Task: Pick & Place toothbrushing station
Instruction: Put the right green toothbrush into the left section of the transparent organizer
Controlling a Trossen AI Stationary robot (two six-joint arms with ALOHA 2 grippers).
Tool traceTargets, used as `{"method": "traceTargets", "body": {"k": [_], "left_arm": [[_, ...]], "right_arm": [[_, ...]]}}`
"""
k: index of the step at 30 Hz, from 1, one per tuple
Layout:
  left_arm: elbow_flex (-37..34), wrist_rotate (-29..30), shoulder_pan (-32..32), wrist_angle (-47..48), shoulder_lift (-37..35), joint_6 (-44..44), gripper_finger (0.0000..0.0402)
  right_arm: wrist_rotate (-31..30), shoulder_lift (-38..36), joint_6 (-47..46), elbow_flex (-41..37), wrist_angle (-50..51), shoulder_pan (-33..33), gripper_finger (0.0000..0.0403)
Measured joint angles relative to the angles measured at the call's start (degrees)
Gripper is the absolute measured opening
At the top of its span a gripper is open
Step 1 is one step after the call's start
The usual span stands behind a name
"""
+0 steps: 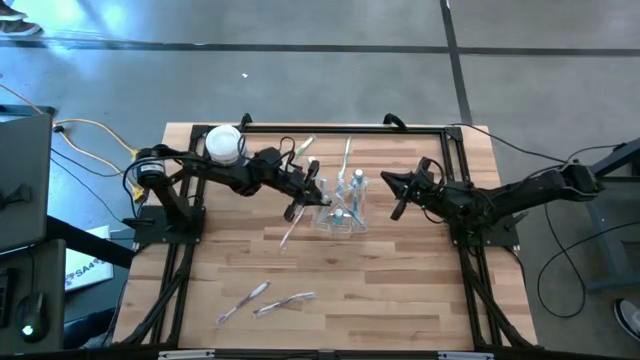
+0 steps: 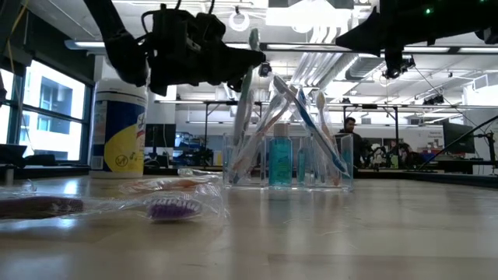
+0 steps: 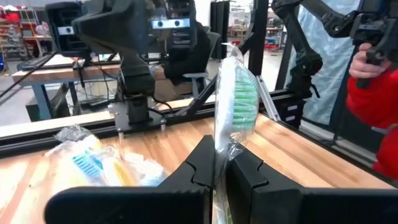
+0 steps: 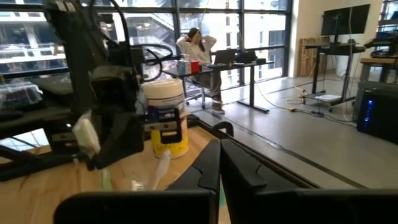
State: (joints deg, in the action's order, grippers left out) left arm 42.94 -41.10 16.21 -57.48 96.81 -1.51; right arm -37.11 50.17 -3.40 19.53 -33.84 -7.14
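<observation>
The toothbrushing station (image 1: 340, 207) (image 2: 288, 159) is a clear boxy holder on the wood table, mid-table, with several toothbrushes leaning in it. Just left of it, my left gripper (image 1: 300, 200) (image 3: 221, 171) is shut on a plastic-wrapped toothbrush with green bristles (image 3: 237, 93). The station shows blurred past the left fingers (image 3: 99, 165). My right gripper (image 1: 400, 198) (image 4: 219, 168) hangs shut to the right of the station, touching nothing. My left gripper pinches the wrapped toothbrush between its two fingers on the handle just below the bristle head (image 3: 221, 149), wrapper and all. The fingers come in about level from the table's left. The head sticks out beyond the fingertips; the handle end (image 1: 286, 240) hangs down into the clear holder.
A white tub with a yellow label (image 1: 224, 143) (image 2: 118, 128) stands at the far left. Wrapped toothbrushes lie near the front edge (image 1: 245, 298) (image 1: 285, 302) (image 2: 167, 206). Two more brushes lie behind the station (image 1: 303, 148) (image 1: 347, 155). A person's red sleeve (image 3: 373, 93) shows beyond the table.
</observation>
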Motion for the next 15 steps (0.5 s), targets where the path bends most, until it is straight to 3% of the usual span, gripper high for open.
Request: {"method": "traceTargets", "body": {"k": [9, 15], "left_arm": [[-7.31, 1.08, 2.43, -11.55, -0.02, 3.29, 0.0010], [-7.84, 1.12, 2.11, -12.04, 0.47, 3.31, 0.0010]], "right_arm": [[0.15, 0.00, 0.09, 0.00, -0.26, 0.02, 0.0002], [0.11, 0.00, 0.17, 0.00, -1.57, 0.04, 0.0003]]}}
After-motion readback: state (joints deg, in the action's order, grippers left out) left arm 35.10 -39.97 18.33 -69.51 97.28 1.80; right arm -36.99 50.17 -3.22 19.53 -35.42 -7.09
